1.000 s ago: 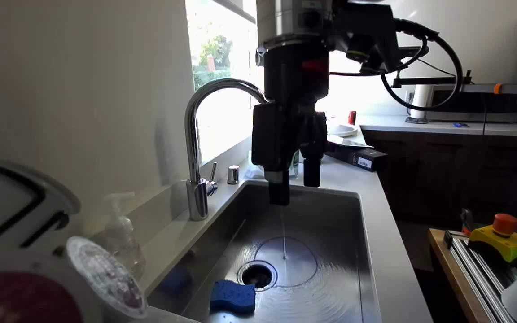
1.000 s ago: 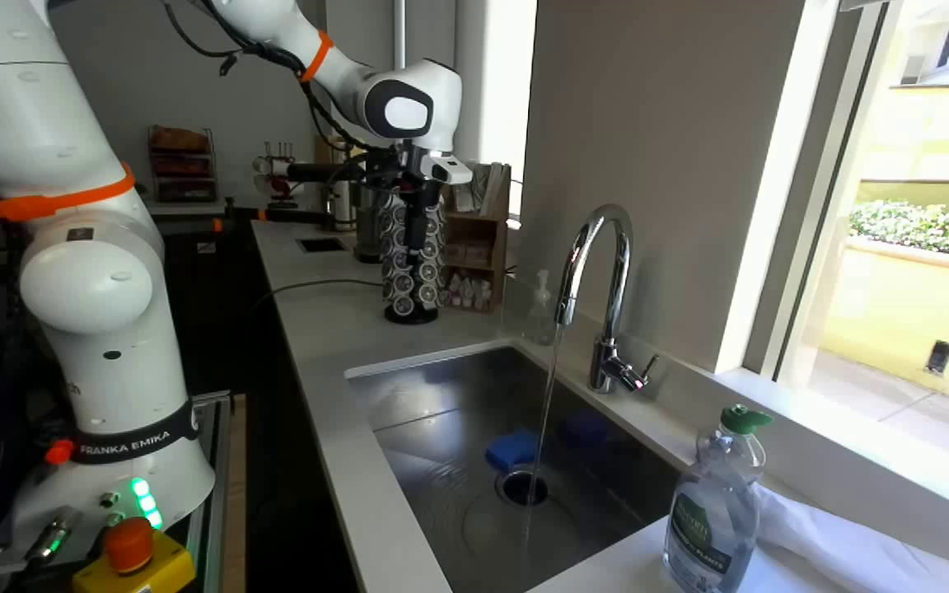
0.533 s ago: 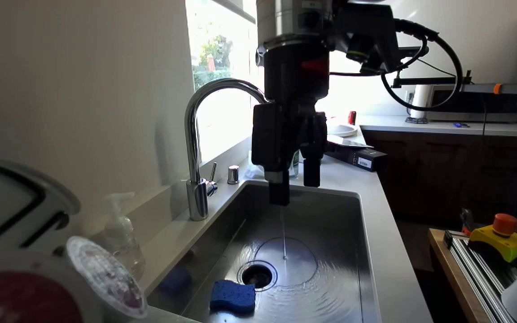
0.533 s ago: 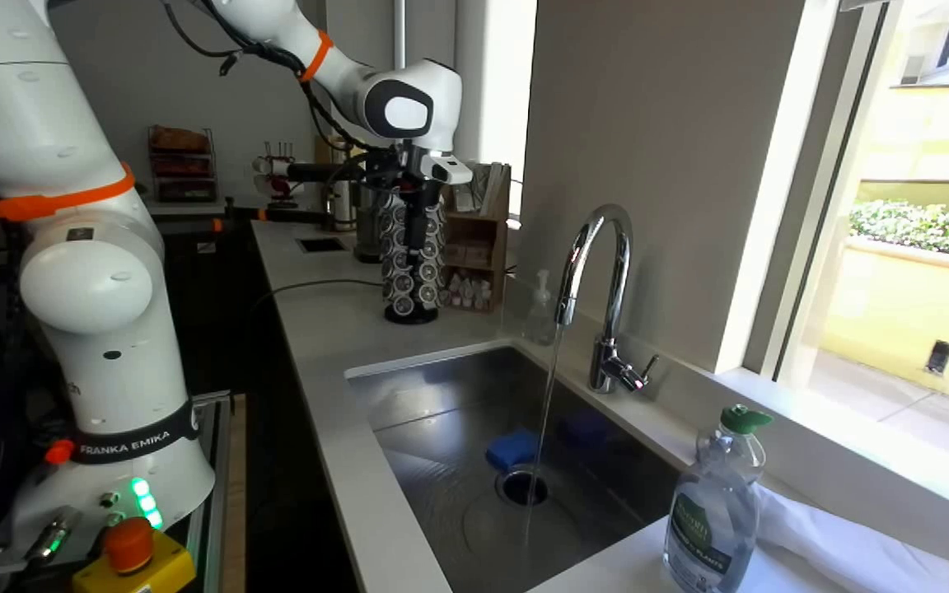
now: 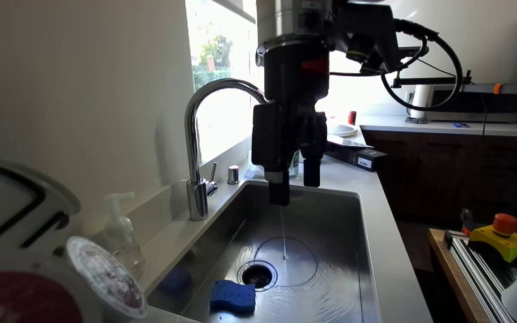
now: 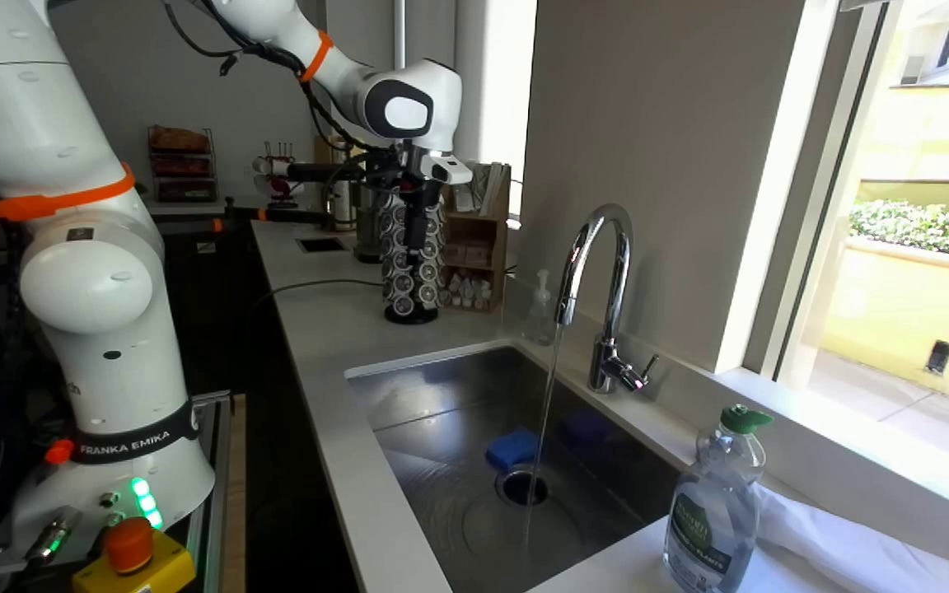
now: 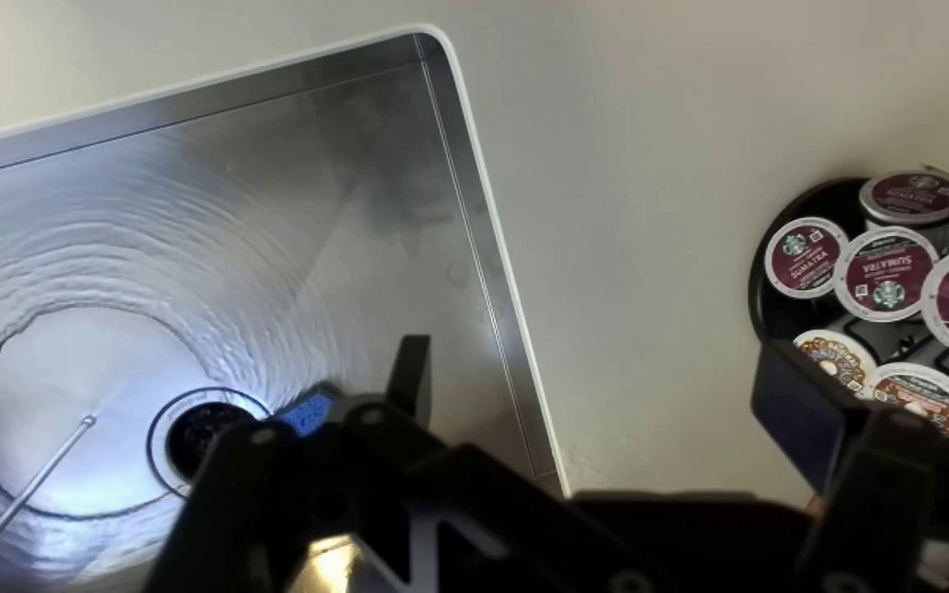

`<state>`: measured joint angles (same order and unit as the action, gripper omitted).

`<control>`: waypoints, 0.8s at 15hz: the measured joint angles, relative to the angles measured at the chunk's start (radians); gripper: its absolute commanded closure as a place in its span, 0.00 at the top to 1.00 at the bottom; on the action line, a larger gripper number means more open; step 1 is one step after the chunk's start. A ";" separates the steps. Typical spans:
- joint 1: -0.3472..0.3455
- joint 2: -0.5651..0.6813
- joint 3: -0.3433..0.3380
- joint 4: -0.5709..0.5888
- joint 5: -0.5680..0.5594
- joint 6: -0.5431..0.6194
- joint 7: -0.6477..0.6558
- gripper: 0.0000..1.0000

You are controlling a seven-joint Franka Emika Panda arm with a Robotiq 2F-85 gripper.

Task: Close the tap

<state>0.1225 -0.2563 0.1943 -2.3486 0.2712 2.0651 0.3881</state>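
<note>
The tap (image 5: 193,152) is a tall chrome gooseneck at the sink's wall side. It shows in both exterior views (image 6: 624,255). Its small side lever (image 6: 650,366) tilts up and outward at the base. A thin stream of water (image 6: 549,387) runs from the spout into the sink; the wrist view shows the stream (image 7: 21,498) too. My gripper (image 5: 295,183) points down, open and empty, well apart from the tap. In the wrist view the gripper (image 7: 604,395) has its fingers wide apart above the sink edge and counter. The tap is out of the wrist view.
A blue sponge (image 5: 233,297) lies by the drain in the steel sink (image 6: 433,428). A pod carousel (image 6: 399,284) stands behind my gripper in an exterior view. A clear pump bottle (image 6: 540,309) stands near the tap. A dish soap bottle (image 6: 709,519) and white cloth (image 6: 853,543) lie at the sink's corner.
</note>
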 measured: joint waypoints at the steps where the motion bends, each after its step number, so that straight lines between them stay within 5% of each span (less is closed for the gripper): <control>1: 0.000 0.000 0.000 0.000 0.000 0.000 0.000 1.00; 12: -0.034 0.001 -0.026 0.003 -0.017 0.017 0.048 1.00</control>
<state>0.0885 -0.2557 0.1687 -2.3453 0.2544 2.0823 0.4362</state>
